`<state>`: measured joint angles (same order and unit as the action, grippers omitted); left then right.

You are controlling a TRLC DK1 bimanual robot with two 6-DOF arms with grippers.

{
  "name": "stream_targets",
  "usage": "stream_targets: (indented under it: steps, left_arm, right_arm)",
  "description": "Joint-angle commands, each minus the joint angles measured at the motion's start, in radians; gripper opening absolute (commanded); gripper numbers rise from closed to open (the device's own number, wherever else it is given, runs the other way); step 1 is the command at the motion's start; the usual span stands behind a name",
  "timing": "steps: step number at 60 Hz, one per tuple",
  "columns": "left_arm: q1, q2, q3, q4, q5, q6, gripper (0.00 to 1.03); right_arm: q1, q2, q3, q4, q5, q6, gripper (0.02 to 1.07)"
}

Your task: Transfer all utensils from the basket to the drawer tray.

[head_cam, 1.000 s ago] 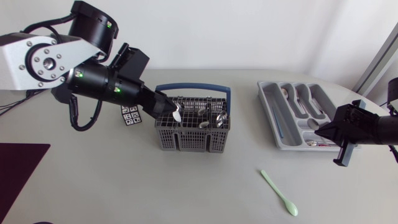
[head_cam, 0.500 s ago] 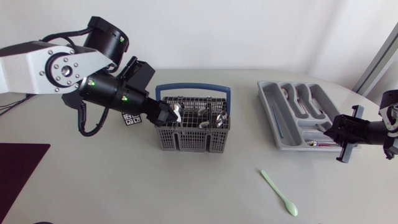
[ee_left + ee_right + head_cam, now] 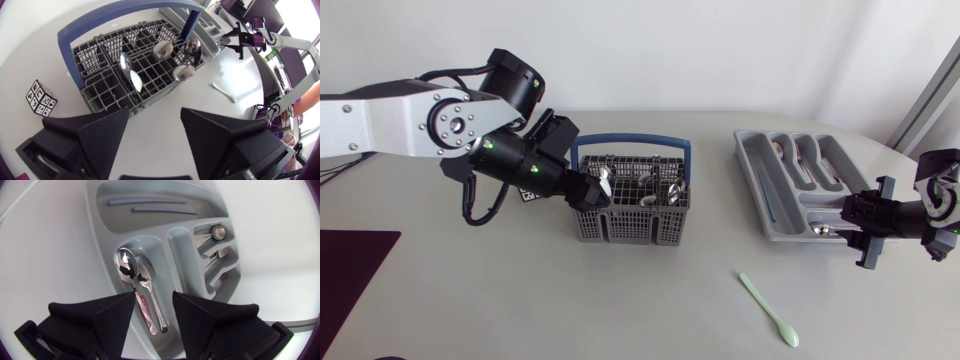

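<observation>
Head view showed the grey wire basket (image 3: 610, 228) near the middle of the counter (image 3: 470, 300), its blue handle (image 3: 628, 141) arched over the far side. Several metal spoons (image 3: 645, 183) stood in the basket's cells, bowls up. The left arm (image 3: 390, 125) came in from the basket's left. The left claw (image 3: 592, 190) hung at the basket's left rim, just beside the nearest spoon. Seen from the left wrist view, that claw was released: its fingers (image 3: 95, 137) stood wide apart with nothing between them, and the basket was just ahead of their tips (four spoon bowls showed there). A small patterned cube (image 3: 41, 97) sat on the counter just beside the basket's left wall.

Well to the basket's right lay the grey drawer tray (image 3: 752, 158), with cutlery already in several compartments. The right claw (image 3: 848, 224) hovered over the tray's near end, on the side away from the basket. In the right wrist view it was released too, fingers parted above a compartment holding two spoons (image 3: 127, 265). Whether the tips touched the tray could not be told. A pale green spoon (image 3: 770, 310) lay flat on the counter off the basket's right front corner, apart from both basket and tray.
</observation>
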<state>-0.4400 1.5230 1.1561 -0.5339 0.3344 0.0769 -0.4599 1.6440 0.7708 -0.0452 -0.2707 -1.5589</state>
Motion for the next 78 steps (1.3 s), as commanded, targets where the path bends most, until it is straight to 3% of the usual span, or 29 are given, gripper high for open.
stream_targets:
  steps: [1, 10, 28, 41, 50, 60, 78]
  left_arm:
    - [0.001, 0.022, 0.002, 0.002, -0.003, -0.042, 0.67]
    - [0.009, 0.035, 0.005, 0.063, -0.003, -0.074, 0.59]
    - [0.024, 0.106, 0.014, 0.17, -0.012, -0.117, 0.5]
    - [0.027, 0.121, 0.005, 0.207, -0.017, -0.132, 0.29]
    - [0.032, 0.114, -0.007, 0.25, -0.017, -0.141, 0.24]
    - [0.032, 0.115, -0.012, 0.258, -0.015, -0.15, 0.05]
    - [0.058, 0.045, -0.026, 0.247, 0.048, -0.183, 0.04]
  right_arm:
    - [0.003, -0.085, 0.019, -0.061, -0.021, 0.072, 0.77]
    - [0.033, -0.233, -0.024, -0.14, -0.074, 0.142, 0.77]
    - [0.185, -0.503, -0.137, -0.229, -0.079, 0.25, 0.77]
    - [0.323, -0.644, -0.166, -0.298, -0.047, 0.333, 0.77]
    - [0.431, -0.696, -0.188, -0.32, 0.004, 0.373, 0.77]
    - [0.486, -0.714, -0.18, -0.32, 0.039, 0.407, 0.77]
    - [0.566, -0.717, -0.176, -0.324, 0.1, 0.428, 0.77]
